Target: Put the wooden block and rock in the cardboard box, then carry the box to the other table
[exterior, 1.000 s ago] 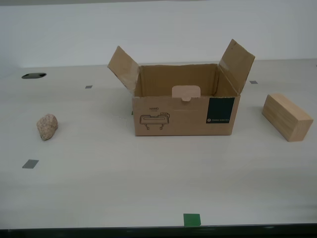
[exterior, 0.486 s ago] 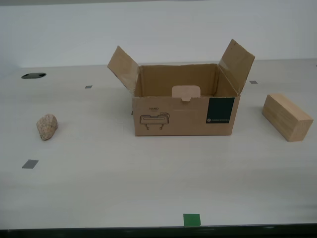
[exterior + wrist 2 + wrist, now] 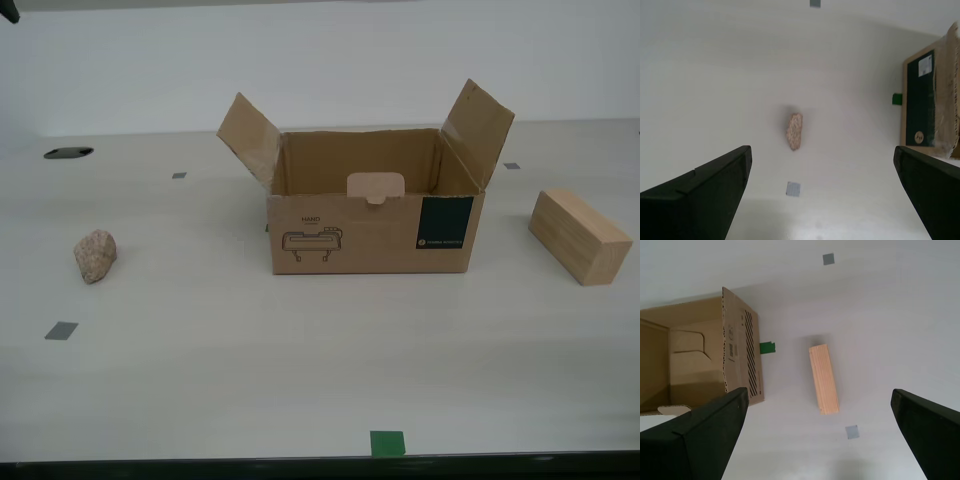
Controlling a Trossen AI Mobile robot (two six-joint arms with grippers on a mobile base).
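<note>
The cardboard box (image 3: 372,215) stands open in the middle of the cream table, flaps up and nothing visible inside. The rock (image 3: 95,255) lies toward the exterior view's left, and the wooden block (image 3: 580,237) lies toward its right. My second gripper (image 3: 821,155) hangs open high above the rock (image 3: 794,131), well clear of it, with the box's end (image 3: 927,100) in the same view. My first gripper (image 3: 819,394) is open high over the wooden block (image 3: 824,385), with the box (image 3: 690,360) beside it. The other table is out of view.
Grey tape squares (image 3: 61,330) dot the table (image 3: 300,360), and a green tape mark (image 3: 387,443) sits near its front edge. A dark round hole (image 3: 68,153) lies at the back toward the exterior view's left. A small dark shape (image 3: 8,12) shows in that view's top left corner.
A small dark shape has come into the exterior view's top left corner. The box, rock and block have not moved.
</note>
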